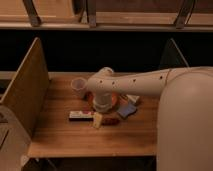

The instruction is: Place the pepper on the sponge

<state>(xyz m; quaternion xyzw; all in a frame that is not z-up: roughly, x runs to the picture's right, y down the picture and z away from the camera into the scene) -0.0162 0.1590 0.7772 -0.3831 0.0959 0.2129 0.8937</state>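
The pepper (112, 120) is a small dark reddish pod lying on the wooden table (60, 137), just in front of the orange plate (114, 101). The blue-grey sponge (126, 110) lies to its right, beside the plate. My gripper (100, 112) hangs at the end of the white arm over the plate's left front edge, a little left of the pepper and apart from the sponge. It stands open with nothing held. The wrist hides most of the plate.
A white cup (78, 86) stands left of the arm. A flat dark packet (80, 115) lies at front left, with my gripper's yellowish finger (97, 120) next to it. A white box (133, 99) sits behind the sponge. Wooden side walls (27, 90) flank the table.
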